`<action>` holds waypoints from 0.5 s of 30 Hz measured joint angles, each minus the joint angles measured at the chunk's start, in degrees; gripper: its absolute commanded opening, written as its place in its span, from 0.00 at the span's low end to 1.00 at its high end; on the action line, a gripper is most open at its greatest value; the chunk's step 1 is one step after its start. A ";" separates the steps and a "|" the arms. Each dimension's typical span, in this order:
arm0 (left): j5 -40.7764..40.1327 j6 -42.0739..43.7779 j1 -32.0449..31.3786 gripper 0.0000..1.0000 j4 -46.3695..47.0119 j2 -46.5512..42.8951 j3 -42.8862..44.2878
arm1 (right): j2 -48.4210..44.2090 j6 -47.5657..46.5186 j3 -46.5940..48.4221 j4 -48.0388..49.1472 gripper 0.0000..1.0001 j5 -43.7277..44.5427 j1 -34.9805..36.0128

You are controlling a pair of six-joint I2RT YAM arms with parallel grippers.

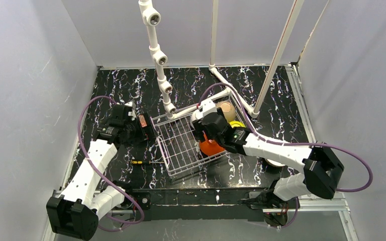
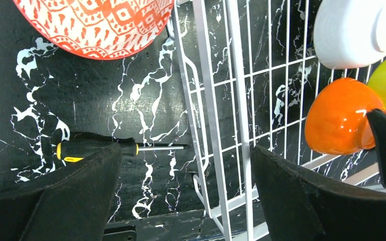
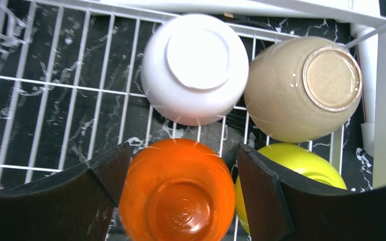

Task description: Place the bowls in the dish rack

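Observation:
The silver wire dish rack (image 1: 178,145) sits mid-table. In the right wrist view it holds several upside-down bowls: white (image 3: 196,68), tan (image 3: 304,88), yellow-green (image 3: 306,168) and orange (image 3: 178,193). My right gripper (image 3: 183,153) is open and straddles the orange bowl (image 1: 211,147); a thin gap shows beside the right finger. My left gripper (image 2: 186,196) is open and empty over the rack's left rim (image 2: 216,125). A red-and-white patterned bowl (image 2: 95,25) lies on the table outside the rack. No blue-and-white bowl is in view.
A yellow-and-black screwdriver (image 2: 105,147) lies on the table left of the rack, also seen from above (image 1: 143,162). White pipe-frame posts (image 1: 158,55) rise behind the rack. Grey walls close in the left, right and back sides.

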 measured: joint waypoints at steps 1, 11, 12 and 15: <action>-0.26 -0.42 0.00 0.98 0.00 0.46 0.00 | -0.04 0.35 0.90 -0.50 0.89 -0.55 0.00; -5.38 -6.58 0.57 0.98 1.18 2.03 0.02 | -0.85 5.40 6.95 -10.40 0.92 -2.89 0.00; -5.79 -6.99 0.70 0.98 1.57 2.45 0.09 | -0.85 5.77 6.93 -12.11 0.92 -3.19 0.00; -6.40 -7.85 0.76 0.91 1.99 3.65 0.57 | -1.01 6.29 6.64 -15.56 0.91 -4.09 0.00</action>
